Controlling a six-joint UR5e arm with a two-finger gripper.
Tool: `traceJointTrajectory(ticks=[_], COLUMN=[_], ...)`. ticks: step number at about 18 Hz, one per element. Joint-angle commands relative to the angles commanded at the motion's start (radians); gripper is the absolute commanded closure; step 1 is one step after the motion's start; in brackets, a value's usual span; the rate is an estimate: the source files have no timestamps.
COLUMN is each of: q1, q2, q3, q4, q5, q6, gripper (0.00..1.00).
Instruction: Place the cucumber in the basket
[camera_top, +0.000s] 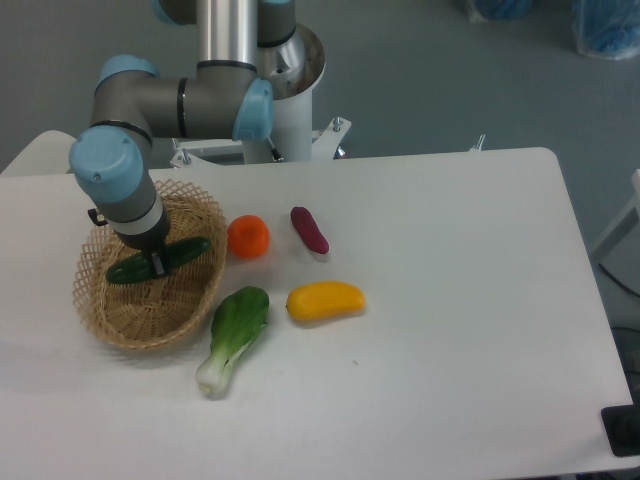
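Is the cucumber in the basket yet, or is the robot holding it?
Held, not released. The hand grips the cucumber at its middle, level over the basket. Whether it touches the bottom, I cannot tell.

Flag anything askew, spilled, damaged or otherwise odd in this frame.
Nothing stands out. The end effector holds the cucumber over the basket. The orange, purple vegetable, yellow fruit and bok choy lie intact on the table.

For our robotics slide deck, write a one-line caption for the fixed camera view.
Gripper holds the cucumber above the wicker basket, other produce lying on the table beside it.
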Motion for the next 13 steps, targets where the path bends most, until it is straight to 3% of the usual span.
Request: traceJointTrajectory(ticks=[6,10,13], q1=[0.02,0.155,0.228], q2=[0.008,0.0,-0.018], q3=[0.029,0.08,0.142], q4=[-0.005,-0.005,-0.012], q5=[0.05,0.072,0.066], q6=[0.008,0.018,0.107], gripper=[0.0,0.0,0.0])
